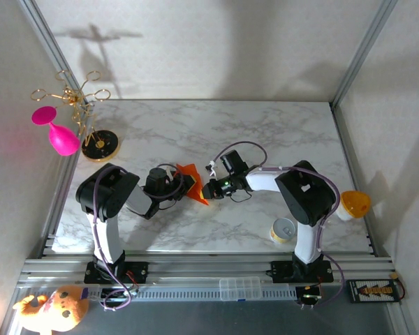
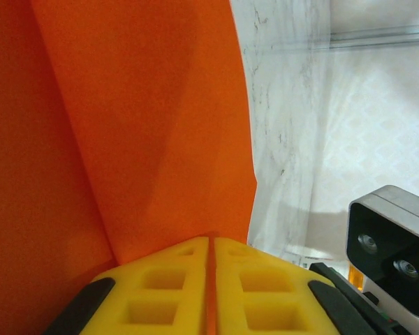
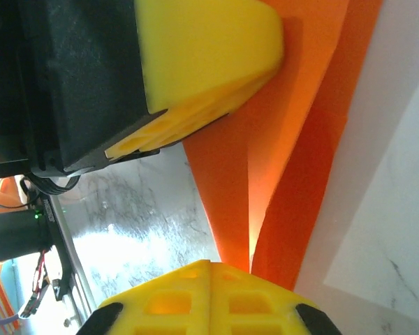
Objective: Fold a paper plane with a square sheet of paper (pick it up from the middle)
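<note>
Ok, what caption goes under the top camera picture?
The left gripper is slightly open at the folded orange paper and the right gripper pinches it over the marble table.

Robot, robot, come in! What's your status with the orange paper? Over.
Left gripper slightly open at orange paper. Right gripper shut on it. Paper creased, held by the right gripper. Yellow can off to the side, not in the way.

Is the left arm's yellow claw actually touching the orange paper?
Touching. In the left wrist view the left gripper is at the orange paper with slightly open jaws.

table: marble table [image 1: 265,125] | near-right: yellow can [image 1: 283,230] | far-left: gold rack [image 1: 100,145]
</note>
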Robot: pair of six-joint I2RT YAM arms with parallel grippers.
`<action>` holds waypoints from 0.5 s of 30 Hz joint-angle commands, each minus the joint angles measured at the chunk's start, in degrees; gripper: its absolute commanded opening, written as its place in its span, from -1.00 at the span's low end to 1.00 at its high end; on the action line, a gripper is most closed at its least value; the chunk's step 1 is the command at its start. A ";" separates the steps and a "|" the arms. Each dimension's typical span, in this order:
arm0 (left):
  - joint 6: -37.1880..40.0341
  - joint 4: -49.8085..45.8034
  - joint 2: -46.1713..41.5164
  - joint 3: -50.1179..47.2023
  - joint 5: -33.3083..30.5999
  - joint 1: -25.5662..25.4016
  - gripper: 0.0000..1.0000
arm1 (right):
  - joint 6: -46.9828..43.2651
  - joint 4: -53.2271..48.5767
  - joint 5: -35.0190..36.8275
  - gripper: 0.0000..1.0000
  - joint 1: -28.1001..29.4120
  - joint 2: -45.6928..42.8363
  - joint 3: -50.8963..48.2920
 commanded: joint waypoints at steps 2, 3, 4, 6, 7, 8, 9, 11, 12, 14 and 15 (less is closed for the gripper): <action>1.87 -8.13 1.17 -0.74 -2.68 -0.18 -0.79 | 0.33 0.34 -1.07 -0.88 0.30 1.77 1.36; 1.86 -8.12 1.22 -0.79 -2.72 -0.16 -0.79 | 0.33 0.17 -0.72 -0.88 0.30 2.07 1.43; 1.80 -8.12 1.26 -0.78 -2.80 -0.18 -0.79 | 0.25 0.04 -0.60 -0.88 0.30 2.29 1.40; 1.78 -8.12 1.25 -0.77 -2.81 -0.18 -0.79 | 0.26 0.04 -0.37 -0.88 0.30 2.69 1.41; 1.76 -8.18 1.27 -0.87 -2.81 -0.18 -0.79 | 0.24 0.04 -0.32 -0.88 0.30 2.90 1.41; 1.78 -8.13 1.23 -0.87 -2.81 -0.18 -0.79 | 0.24 -0.05 -0.39 -0.88 0.30 3.08 1.49; 1.70 -8.12 1.26 -0.96 -2.88 -0.18 -0.79 | 0.25 -0.09 -0.34 -0.88 0.30 3.30 1.51; 1.67 -8.14 1.26 -1.05 -2.98 -0.18 -0.80 | 0.11 -0.31 -0.27 -0.88 0.25 3.66 1.69; 1.68 -8.19 1.23 -1.05 -2.99 -0.18 -0.80 | 0.17 -0.40 -0.16 -0.88 0.30 3.70 1.70; 1.69 -8.21 1.25 -1.14 -3.06 -0.18 -0.80 | 0.06 -0.66 0.20 -0.88 0.30 3.95 1.70; 1.69 -8.21 1.29 -1.14 -3.07 -0.18 -0.80 | 0.02 -0.73 0.34 -0.88 0.30 4.04 1.71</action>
